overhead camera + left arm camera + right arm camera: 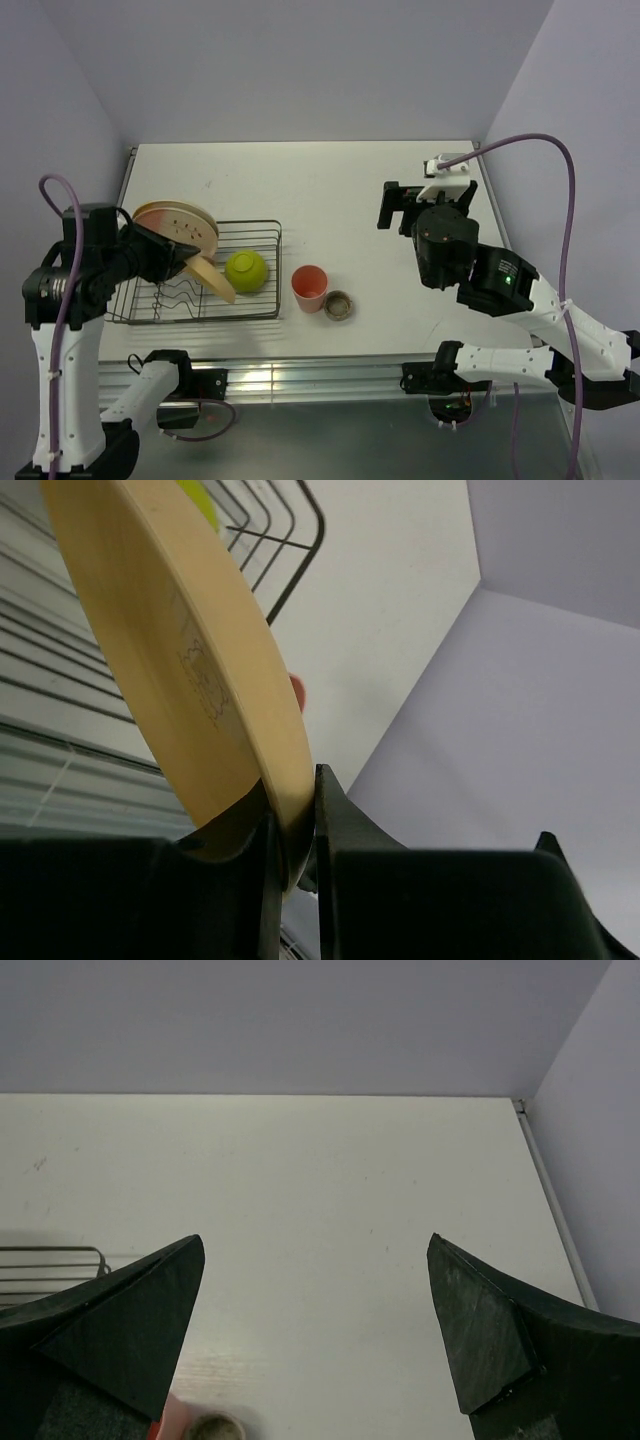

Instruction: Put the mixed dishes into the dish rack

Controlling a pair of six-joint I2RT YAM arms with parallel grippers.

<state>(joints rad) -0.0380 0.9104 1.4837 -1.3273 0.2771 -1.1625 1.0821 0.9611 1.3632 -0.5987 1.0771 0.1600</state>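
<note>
Over the dish rack, at the table's 8 o'clock: left gripper pinches the cream plate by its rim, plate tilted, not yet slotted. Advice: turn it upright and lower its edge between two divider wires, clear of the yellow-green bowl at the rack's 3 o'clock end. Right gripper wide, empty. Faint mark on plate face; unreadable.

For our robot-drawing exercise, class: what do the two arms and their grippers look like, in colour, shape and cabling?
The left arm and right arm both combine white links with black joint housings. A purple cable loops over the left, another over the right. The right gripper has black wedge-shaped fingers; the left gripper is black too. A small green light glows on the right arm.
</note>
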